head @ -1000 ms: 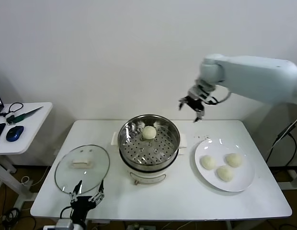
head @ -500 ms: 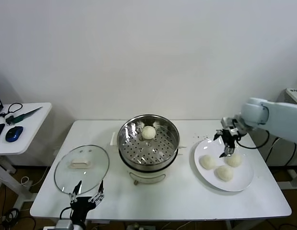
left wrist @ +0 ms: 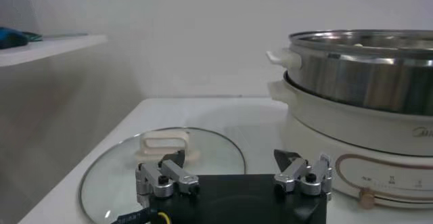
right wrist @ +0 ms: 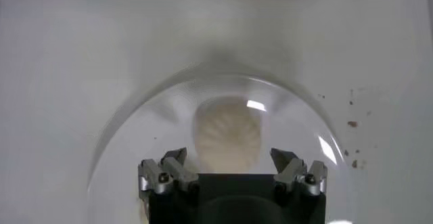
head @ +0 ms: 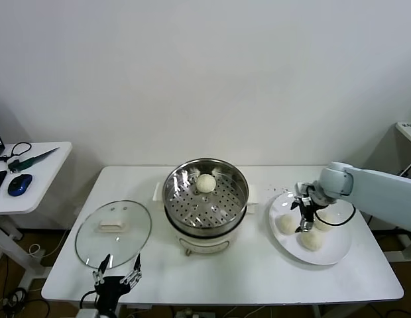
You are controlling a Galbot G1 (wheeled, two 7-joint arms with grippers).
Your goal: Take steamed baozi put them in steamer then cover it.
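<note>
My right gripper [head: 302, 215] hangs low over the white plate [head: 335, 250], fingers spread wide and holding nothing; from its wrist, one steamed baozi [right wrist: 229, 135] sits straight ahead between the open fingertips, not touched. From the head, three baozi lie on the plate: one [head: 286, 224] just to the gripper's left, one [head: 311, 239] directly below and nearer to me, one [head: 324, 220] just to its right, partly behind the arm. Farther left of the gripper, on the white surface [head: 258, 271], stands the steamer [head: 205, 199] on its white pot base, uncovered, with a fourth baozi [head: 206, 183] on the perforated floor at the far side. Beyond it to the left, the glass cover [head: 113, 232] lies flat on the surface. My left gripper [head: 117, 273] waits at the near edge just before the cover, fingers wide, empty.
</note>
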